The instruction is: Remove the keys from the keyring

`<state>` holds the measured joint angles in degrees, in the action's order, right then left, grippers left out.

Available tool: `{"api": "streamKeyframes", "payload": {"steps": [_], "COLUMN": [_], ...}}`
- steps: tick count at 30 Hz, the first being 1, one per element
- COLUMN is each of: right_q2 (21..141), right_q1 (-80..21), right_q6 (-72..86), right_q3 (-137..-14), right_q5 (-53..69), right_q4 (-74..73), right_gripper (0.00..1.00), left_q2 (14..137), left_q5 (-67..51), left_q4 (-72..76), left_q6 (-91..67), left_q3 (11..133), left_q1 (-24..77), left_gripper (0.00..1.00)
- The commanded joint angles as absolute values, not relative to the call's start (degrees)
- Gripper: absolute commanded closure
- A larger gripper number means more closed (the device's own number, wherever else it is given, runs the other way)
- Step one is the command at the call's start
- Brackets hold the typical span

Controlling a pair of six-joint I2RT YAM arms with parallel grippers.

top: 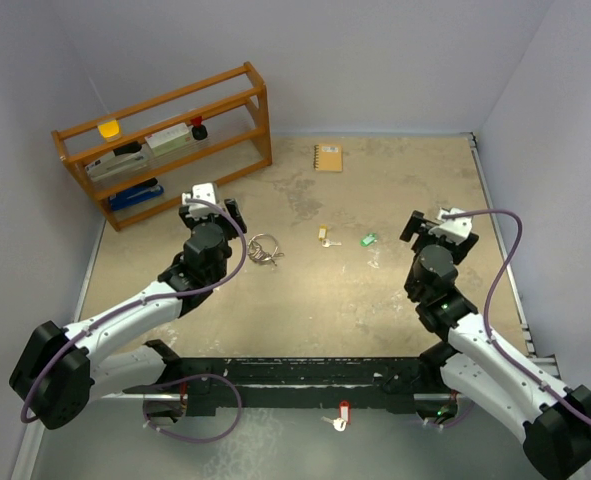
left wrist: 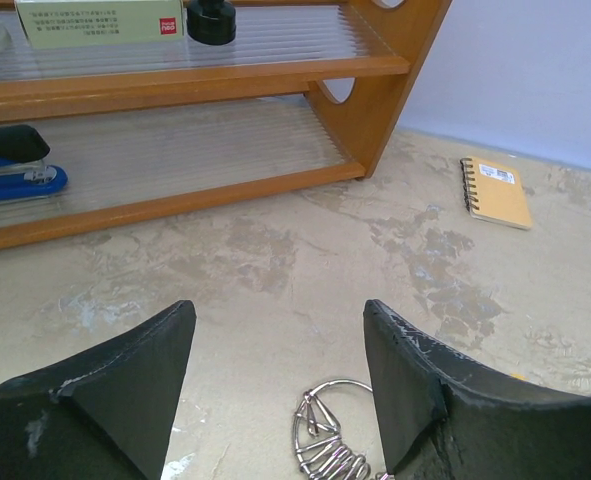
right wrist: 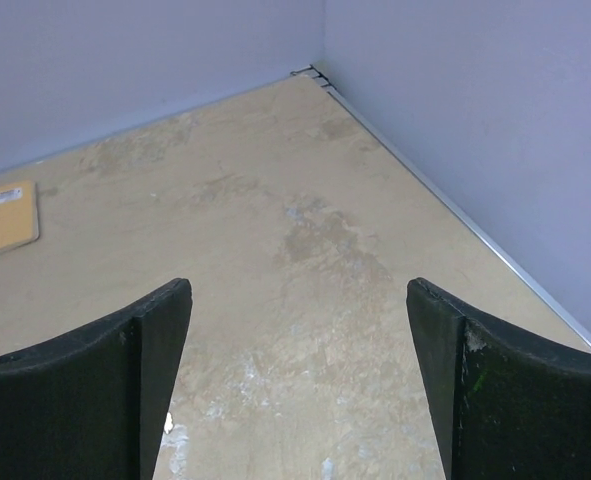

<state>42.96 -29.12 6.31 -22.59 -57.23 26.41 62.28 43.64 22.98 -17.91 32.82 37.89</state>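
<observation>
The left hand is open, its two fingers spread wide with nothing between them. It hangs over the left part of the desk, pointing far toward the wooden shelf. The keyring lies flat on the desk just right of this hand. In the left wrist view the keyring shows at the bottom edge, close beside the right finger; whether they touch cannot be told.

The two keys lie loose on the desk, apart from the ring. The gold key is right of the keyring, near the middle. The green key is a little further right.

The right hand is also open and holds nothing. It sits over the right side of the desk, right of the green key, facing the far right corner.

A tan notebook lies at the far side, near the back wall. A blue stapler rests on the shelf's lower level. A small red-and-white tag lies at the near edge, between the arm bases.
</observation>
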Motion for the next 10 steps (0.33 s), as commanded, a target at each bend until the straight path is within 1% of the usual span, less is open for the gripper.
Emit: {"api": "streamKeyframes", "payload": {"steps": [1, 10], "right_q2": [41.6, 41.0], "right_q1": [-29.1, -29.1], "right_q6": [8.6, 8.8], "right_q3": [-22.1, -22.0], "right_q5": [-62.7, -63.1], "right_q4": [28.6, 28.8], "right_gripper": [0.1, 0.1], "left_q2": [61.3, 60.0], "left_q5": [44.8, 46.8], "left_q4": [24.2, 24.0], "left_q6": [-18.9, -18.6], "left_q3": [32.0, 30.8], "left_q1": [37.8, 37.7], "left_gripper": [0.34, 0.33]}}
